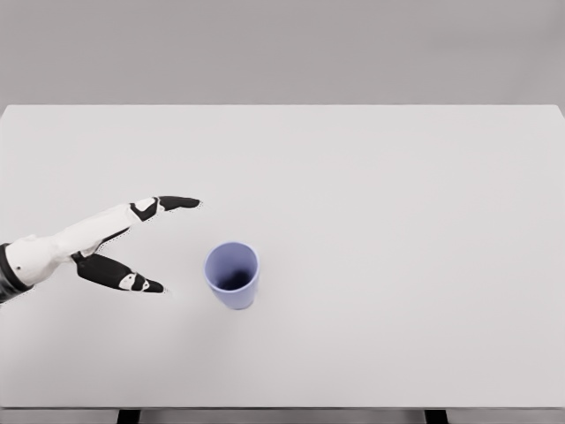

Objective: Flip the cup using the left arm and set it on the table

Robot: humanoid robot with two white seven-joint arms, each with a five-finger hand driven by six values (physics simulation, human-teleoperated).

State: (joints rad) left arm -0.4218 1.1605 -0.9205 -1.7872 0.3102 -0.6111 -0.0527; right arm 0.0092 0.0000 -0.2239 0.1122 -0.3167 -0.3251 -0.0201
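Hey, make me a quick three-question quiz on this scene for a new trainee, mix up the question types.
1. True or false: the left hand is grasping the cup.
2. Which way does the cup's opening face? A) up, toward the camera B) down on the table C) cannot tell
3. Fill in: the hand lies to the ____ of the cup in the head view.

Key:
1. False; the fingers are spread and apart from the cup.
2. A; its hollow inside shows.
3. left

Blue cup [232, 275] upright, mouth open upward.
It is a plain lavender-blue tumbler, empty inside, standing left of the middle, toward the near edge, untouched.
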